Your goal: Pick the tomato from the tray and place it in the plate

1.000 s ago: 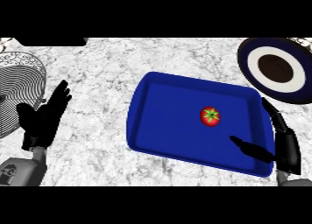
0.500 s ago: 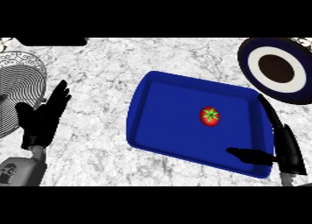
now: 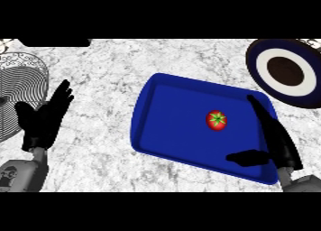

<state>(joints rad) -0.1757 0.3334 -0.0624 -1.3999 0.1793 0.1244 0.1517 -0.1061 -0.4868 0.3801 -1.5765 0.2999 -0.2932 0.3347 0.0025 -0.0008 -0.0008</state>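
- The right hand comes in at the lower right, over the near right corner of the blue tray. Its fingers slant up and to the left over the tray's right side and its thumb juts out to the left; it is wide open and holds nothing.
- The left hand hovers open above the marble counter at the left, fingers up, well apart from the tray, and has no part in this step.
- The tomato sits on the tray floor right of centre, green stalk up, just left of the right hand's fingers and beyond the thumb. Nothing touches it.
- The step in hand looks like the reach. To do it well, the hand should slide left and forward so that the tomato lies between thumb and fingers, then lower before it closes.
- A round tomato may roll if a fingertip nudges it first, so thumb and fingers should meet it on opposite sides together.
- The plate, dark blue with a white ring and a dark centre, lies beyond the tray at the far right. Once the tomato is held, the lift must clear the tray's rim on the way there.
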